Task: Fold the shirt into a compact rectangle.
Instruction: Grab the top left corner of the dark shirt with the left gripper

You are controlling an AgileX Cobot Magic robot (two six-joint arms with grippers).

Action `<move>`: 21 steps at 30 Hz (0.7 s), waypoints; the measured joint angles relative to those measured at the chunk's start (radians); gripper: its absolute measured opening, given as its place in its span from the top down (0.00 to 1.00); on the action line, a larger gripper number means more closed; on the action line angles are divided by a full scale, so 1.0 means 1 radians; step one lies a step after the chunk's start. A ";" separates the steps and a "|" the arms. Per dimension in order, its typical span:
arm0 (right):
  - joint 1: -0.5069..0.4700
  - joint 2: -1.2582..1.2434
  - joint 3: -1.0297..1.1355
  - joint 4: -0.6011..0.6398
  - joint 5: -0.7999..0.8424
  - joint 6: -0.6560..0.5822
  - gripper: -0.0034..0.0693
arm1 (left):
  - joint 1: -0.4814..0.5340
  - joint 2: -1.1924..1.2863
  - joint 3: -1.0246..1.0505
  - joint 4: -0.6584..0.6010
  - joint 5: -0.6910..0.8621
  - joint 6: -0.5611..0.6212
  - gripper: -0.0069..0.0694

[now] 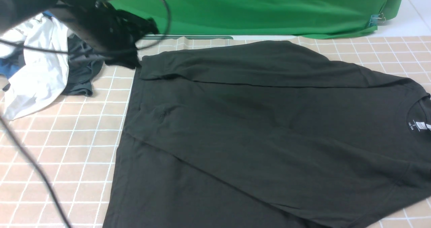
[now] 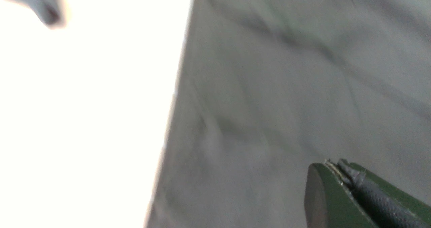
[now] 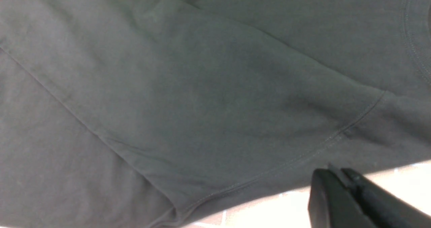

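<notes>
Shirt (image 1: 262, 130) is spread flat on checked table (image 1: 67, 147), collar twd 3 o'clock. L gripper (image 2: 331, 164), fingers pressed together, is seen nr its 10 o'clock corner. R gripper (image 3: 333, 170), likewise closed and empty, is positioned over a sleeve hem.

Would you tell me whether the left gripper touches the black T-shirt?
No. The left wrist view shows the left gripper over the black T-shirt, held clear above it, with no cloth between the fingers.

Shirt: I see a black T-shirt (image 1: 252, 137) lying flat on the checked tablecloth (image 1: 67, 147).
Collar: on the right, white neck label (image 1: 416, 125) showing.
Far edge: folded over towards me.
</notes>
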 joint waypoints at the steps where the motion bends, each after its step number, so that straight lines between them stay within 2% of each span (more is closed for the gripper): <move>1: 0.000 0.000 0.000 0.000 0.000 0.000 0.89 | 0.017 0.038 -0.030 0.009 -0.004 0.002 0.85; 2: 0.000 0.000 0.000 0.000 0.000 0.000 0.89 | 0.022 0.052 -0.051 0.014 -0.006 0.007 0.83; 6: 0.000 0.000 0.000 0.003 0.000 0.000 0.88 | 0.043 0.211 -0.187 0.098 -0.099 0.018 0.65; 7: 0.000 0.000 0.000 0.003 0.000 0.000 0.88 | 0.043 0.217 -0.191 0.101 -0.105 0.018 0.64; 8: 0.000 0.000 0.000 0.003 0.000 0.000 0.88 | 0.043 0.264 -0.218 0.115 -0.165 0.035 0.57; 9: 0.000 0.000 0.000 0.003 0.000 0.000 0.88 | 0.043 0.264 -0.220 0.116 -0.172 0.035 0.56; 10: 0.000 0.000 0.000 0.003 0.000 0.000 0.88 | 0.042 0.303 -0.229 0.121 -0.219 0.042 0.50; 14: 0.000 0.000 0.000 0.003 0.001 0.000 0.87 | 0.042 0.366 -0.233 0.123 -0.256 0.047 0.42; 21: 0.000 0.000 0.000 0.003 0.002 0.000 0.86 | 0.039 0.430 -0.233 0.096 -0.258 0.068 0.41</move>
